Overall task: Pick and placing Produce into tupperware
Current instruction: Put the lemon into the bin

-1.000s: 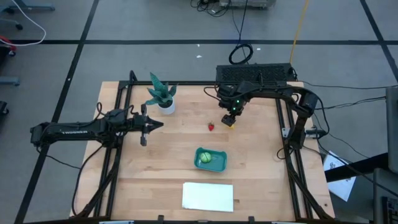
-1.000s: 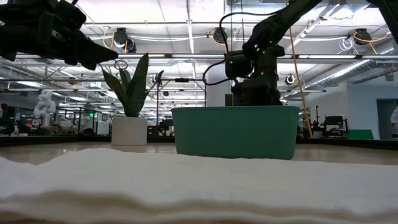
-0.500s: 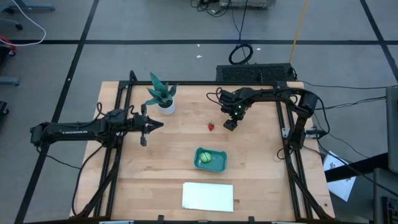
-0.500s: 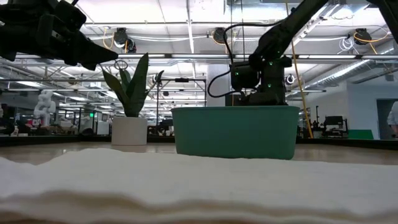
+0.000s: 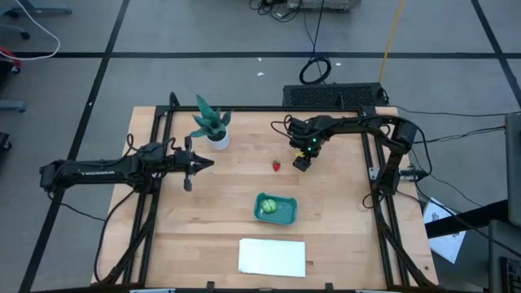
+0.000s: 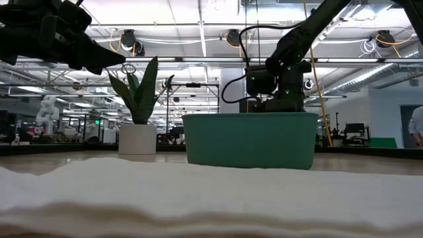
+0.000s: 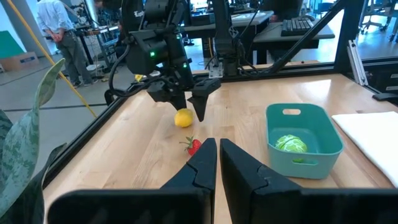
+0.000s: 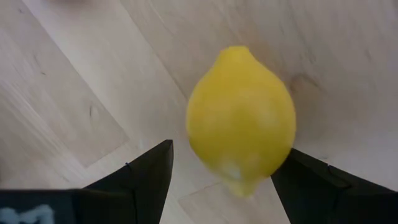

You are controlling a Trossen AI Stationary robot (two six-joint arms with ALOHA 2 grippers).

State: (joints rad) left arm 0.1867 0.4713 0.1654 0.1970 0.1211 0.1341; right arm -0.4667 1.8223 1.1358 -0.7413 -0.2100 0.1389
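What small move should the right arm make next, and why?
Probably close the right gripper on the lemon: its open fingers already stand on either side of it on the table, and the tupperware holds only the green piece.

Green piece (image 5: 267, 206) in tupperware (image 5: 286, 213)

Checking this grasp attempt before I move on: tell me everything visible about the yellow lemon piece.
The lemon is a small, smooth, bright yellow toy, oval with a nub at each end, plastic-looking and slightly glossy. It lies on the bare wooden table, apart from the red strawberry and outside the teal container. The right gripper hangs directly over it, open, its fingers straddling the lemon on both sides. No contact with the fingers is visible, so it looks not yet gripped.
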